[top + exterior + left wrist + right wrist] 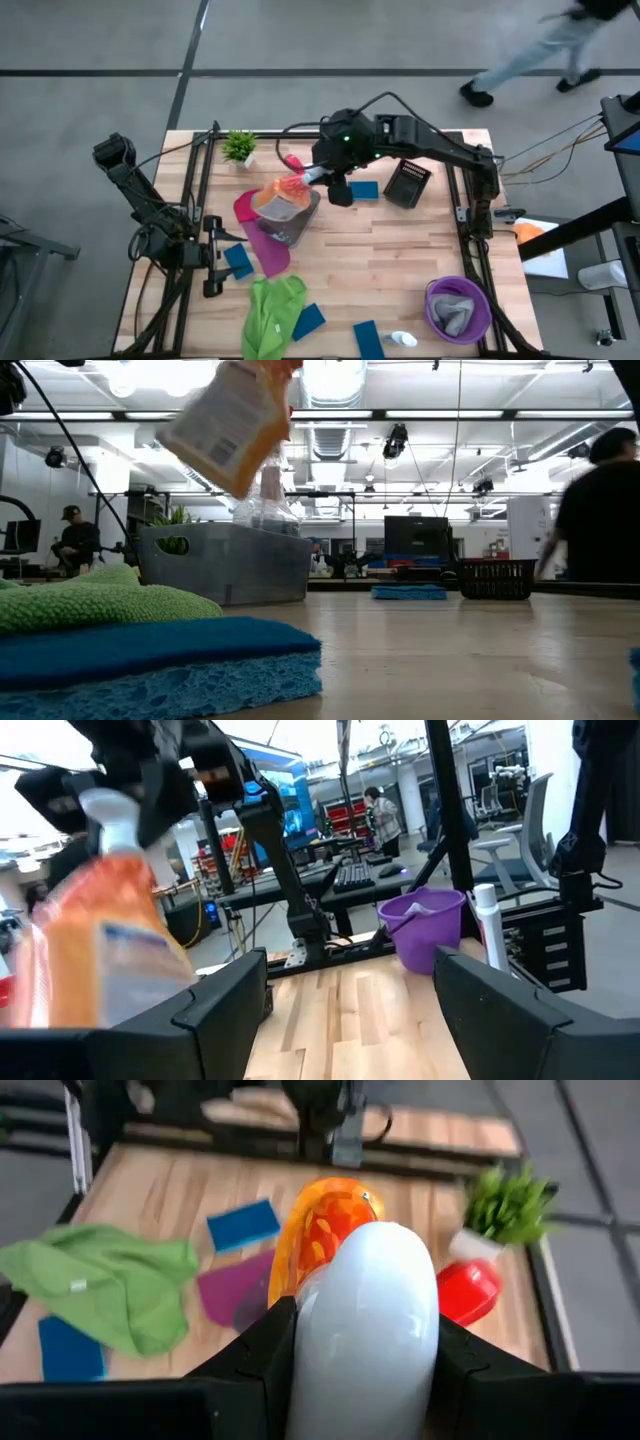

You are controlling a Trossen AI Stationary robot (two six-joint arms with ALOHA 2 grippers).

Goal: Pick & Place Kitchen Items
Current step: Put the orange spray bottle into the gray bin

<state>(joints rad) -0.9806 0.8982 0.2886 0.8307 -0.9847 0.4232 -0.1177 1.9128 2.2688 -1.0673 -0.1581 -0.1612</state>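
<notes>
My right gripper point(322, 180) is shut on the orange spray bottle point(283, 192), which hangs tilted above a grey bin point(296, 226) at mid-table. The low view shows the bottle point(232, 422) over the bin point(225, 565). A magenta cloth point(257, 238) lies at the bin's left side on the table. My left gripper point(215, 257) is open and empty at the left; its wrist view point(350, 1010) looks across at the bottle point(95, 955). A green cloth point(270, 310) lies on the table at the near edge, with blue sponges point(238, 260) point(307, 320) nearby. My right gripper pinches the spray bottle's white trigger head point(365, 1320) between its two fingers point(262, 1352), one on either side. The fingers come from the table's right, slanting down. The bottle is lifted clear and tilted, its orange body point(322, 1230) reaching toward the table's left above the bin.
A black basket point(408, 183) and a blue sponge point(364, 189) lie right of the gripper. A potted plant point(240, 148) and a red-topped bottle point(293, 161) stand at the far side. A purple bucket point(458, 308) holding a grey cloth and a white-topped bottle point(401, 339) are near right. A person walks beyond the table.
</notes>
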